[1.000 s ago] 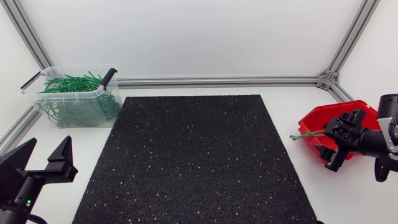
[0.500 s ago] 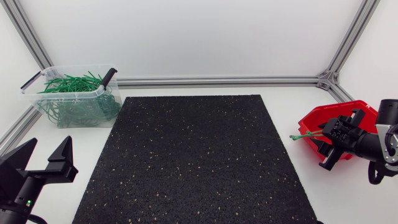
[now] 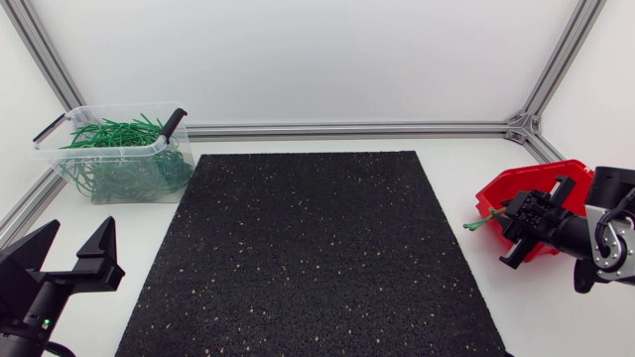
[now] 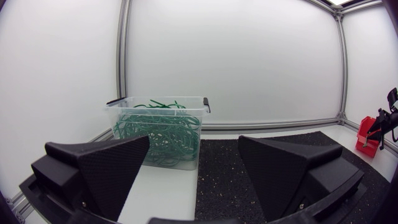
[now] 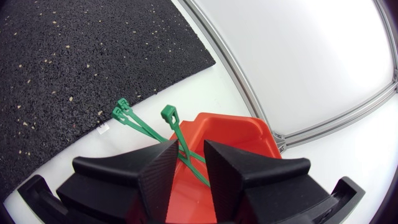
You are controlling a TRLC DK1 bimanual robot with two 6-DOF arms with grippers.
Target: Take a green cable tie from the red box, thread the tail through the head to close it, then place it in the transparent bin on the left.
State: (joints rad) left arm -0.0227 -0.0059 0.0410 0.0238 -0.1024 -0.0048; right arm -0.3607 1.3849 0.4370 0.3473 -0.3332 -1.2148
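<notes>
Bench [image 3: 298,142] bears a tie-filled transparent bin [image 3: 109,149]; left end effector [image 4: 194,149] gapes wide, empty. Right end effector [image 5: 191,149] pinches a green cable tie [image 5: 169,115] at the red box [image 5: 230,130].

My left gripper [image 3: 74,238] is matte black, with broad textured wedge fingers [image 4: 106,168] and a small green light [image 3: 46,322]. My right gripper [image 3: 513,230] matches, on a silver-grey link [image 3: 607,243].

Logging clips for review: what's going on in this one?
The right gripper sits at the red box, green cable ties poking out ahead of it toward the black mat. The left gripper hangs open and empty, facing the transparent bin, which already holds many ties. Threading has not begun.
</notes>
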